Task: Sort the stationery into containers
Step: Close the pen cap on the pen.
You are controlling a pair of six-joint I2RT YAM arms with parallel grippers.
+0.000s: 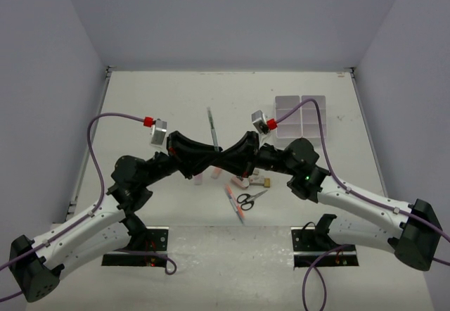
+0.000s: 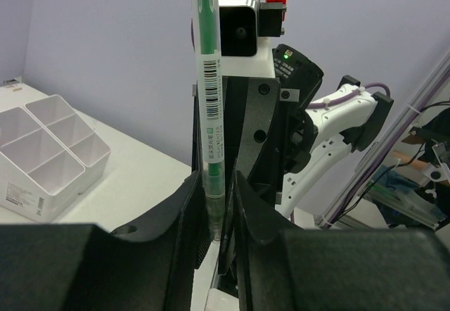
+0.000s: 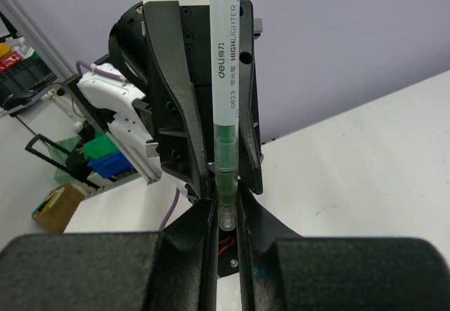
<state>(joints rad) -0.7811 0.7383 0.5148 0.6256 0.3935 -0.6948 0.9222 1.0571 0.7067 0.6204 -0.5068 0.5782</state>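
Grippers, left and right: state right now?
Left gripper: open, fingers loose around the green pen.
Right gripper: closed, holding the same pen.

One green highlighter (image 1: 212, 129), one pair of black scissors (image 1: 247, 198), one pink-red pen (image 1: 236, 205), one white six-compartment organiser box (image 1: 301, 116).

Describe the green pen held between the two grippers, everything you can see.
The slim green highlighter pen with a frosted translucent plastic barrel stands roughly upright in the air over the middle of the white table. It bears a white barcode label and printed "HIGHLIGHTER" lettering. Its lower end sits between both grippers' fingers: the right gripper pinches it, while the left gripper flanks it closely, contact unclear.
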